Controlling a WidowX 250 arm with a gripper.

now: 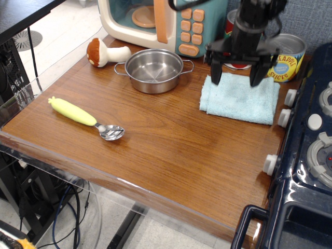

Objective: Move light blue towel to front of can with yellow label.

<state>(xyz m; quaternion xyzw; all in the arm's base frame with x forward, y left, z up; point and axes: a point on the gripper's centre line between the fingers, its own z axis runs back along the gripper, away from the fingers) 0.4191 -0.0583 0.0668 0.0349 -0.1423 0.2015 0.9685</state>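
The light blue towel (240,99) lies flat and folded on the wooden table at the right, just in front of the can with the yellow label (284,58), which stands at the back right. My gripper (236,78) hangs open above the towel's back edge, its two black fingers spread wide, holding nothing. The fingertips are lifted clear of the cloth. The arm partly hides the red tomato sauce can (231,26) behind it.
A steel pot (153,69) stands at the back centre, a toy mushroom (102,52) to its left, a toy microwave (161,21) behind. A yellow-handled spoon (85,118) lies at the front left. A dark blue toy stove (308,150) borders the table's right side.
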